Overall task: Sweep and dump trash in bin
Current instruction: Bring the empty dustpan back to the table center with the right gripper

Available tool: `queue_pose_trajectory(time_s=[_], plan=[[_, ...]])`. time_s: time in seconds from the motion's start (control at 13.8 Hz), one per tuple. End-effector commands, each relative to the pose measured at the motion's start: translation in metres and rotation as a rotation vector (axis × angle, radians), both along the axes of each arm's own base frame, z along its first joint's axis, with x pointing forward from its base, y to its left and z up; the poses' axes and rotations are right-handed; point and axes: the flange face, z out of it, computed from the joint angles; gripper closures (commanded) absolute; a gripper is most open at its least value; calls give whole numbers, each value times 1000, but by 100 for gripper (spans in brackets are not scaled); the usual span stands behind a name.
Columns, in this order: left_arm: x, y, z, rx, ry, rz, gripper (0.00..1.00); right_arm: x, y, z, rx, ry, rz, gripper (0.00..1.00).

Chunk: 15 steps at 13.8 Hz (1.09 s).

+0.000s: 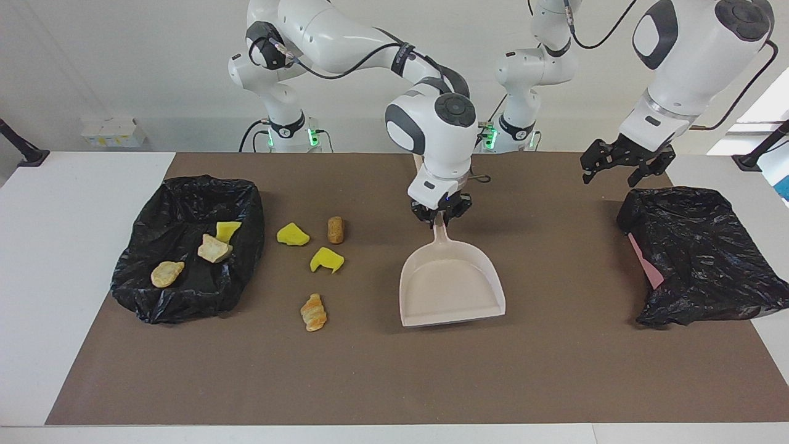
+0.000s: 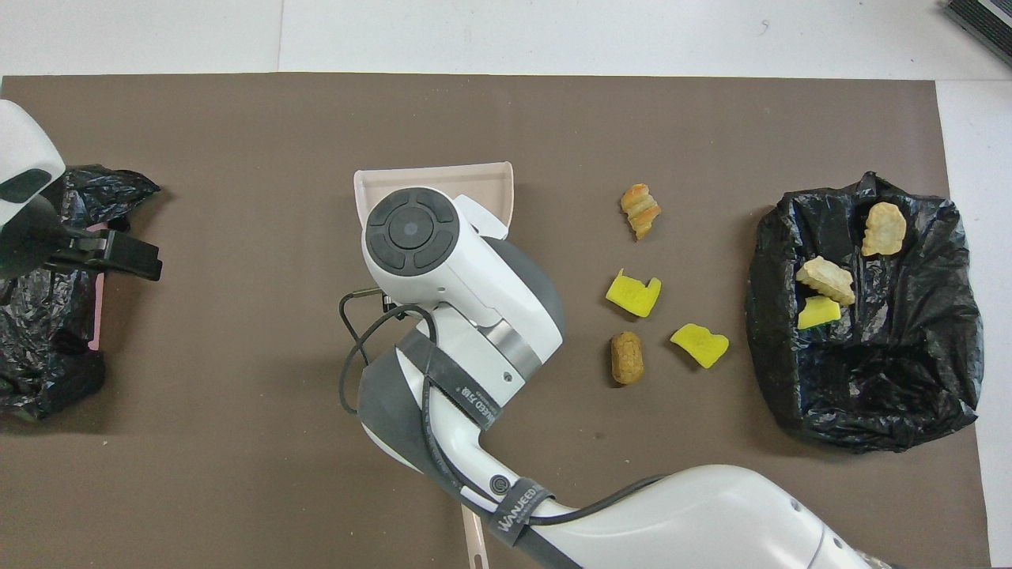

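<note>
From the facing view we see our right gripper (image 1: 441,213) clamped on the dustpan (image 1: 450,285) handle, while four scraps (image 1: 314,259) lie between it and the bin (image 1: 191,250) holding three; a steep push could scatter them. From overhead, our left gripper (image 2: 118,254) waits spread over a bag (image 2: 47,316), and the arm hides the pan.

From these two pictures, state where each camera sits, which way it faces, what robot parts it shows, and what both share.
Facing view: high across the table, looking at the robots; both arms and bases show, right gripper on the beige plastic dustpan, left gripper over a black-lined bin.
Overhead view: above the robots' end, looking steeply down; right arm covers the dustpan, left gripper at the edge.
Shared: dustpan, brown stubby cylinder, both bins, mirrored.
</note>
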Motion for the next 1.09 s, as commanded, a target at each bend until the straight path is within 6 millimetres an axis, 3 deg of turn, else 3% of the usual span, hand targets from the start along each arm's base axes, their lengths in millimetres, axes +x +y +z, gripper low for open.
queue_pose_trajectory(time_s=[0.0,0.22,0.51,0.73,1.02], plan=[[0,2,5,13,-6,-1,0,-1,9,-15,5,-12,-9,100],[-1,-1,5,13,-7,-9,0,-6,17,-31,17,-33,-17,100],[0,3,3,12,-5,-6,0,-11,7,-57,-24,-14,-34,100],[3,2,5,8,-34,-5,0,-10,2,-60,-42,-17,-51,100],[14,0,-8,-2,-79,-11,0,-8,-2,-61,-49,-9,-119,86]])
